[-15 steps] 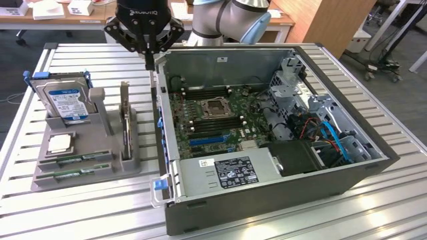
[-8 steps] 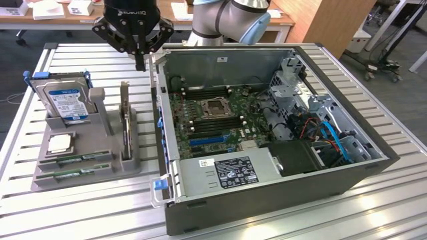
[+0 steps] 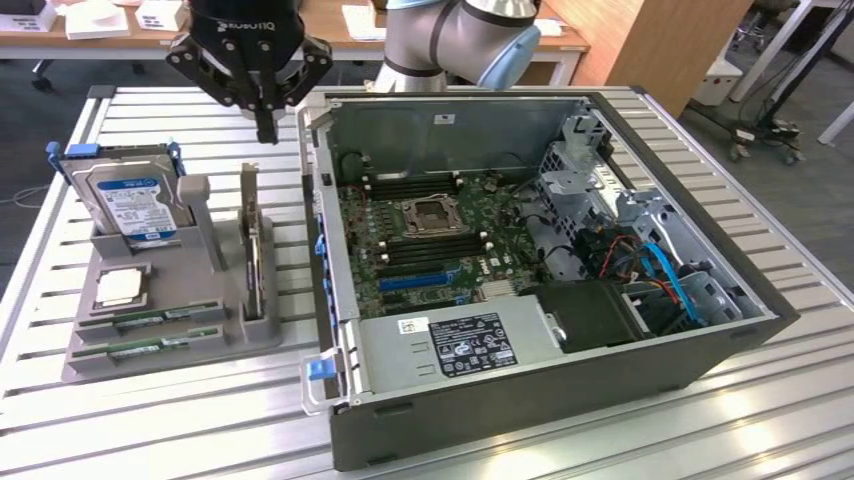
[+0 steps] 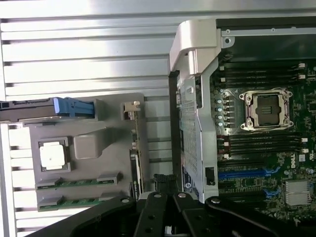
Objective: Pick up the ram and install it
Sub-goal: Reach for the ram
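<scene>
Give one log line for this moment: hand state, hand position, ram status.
hand: shut, empty | position: above gap between gray holder and computer case | ram: two sticks in holder

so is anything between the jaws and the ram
Nothing visible. Both ram sticks lie uncovered in the grey holder's slots; the upright expansion card and hard drive stand elsewhere on it, not over them.

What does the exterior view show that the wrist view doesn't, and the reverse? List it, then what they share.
Exterior: the power supply, blue cables and the arm. Wrist: no extra objects, just a top-down look at the tray, the case wall and the motherboard. Both: two ram sticks in the tray, the hard drive, the CPU socket, and the shut, empty gripper.
</scene>
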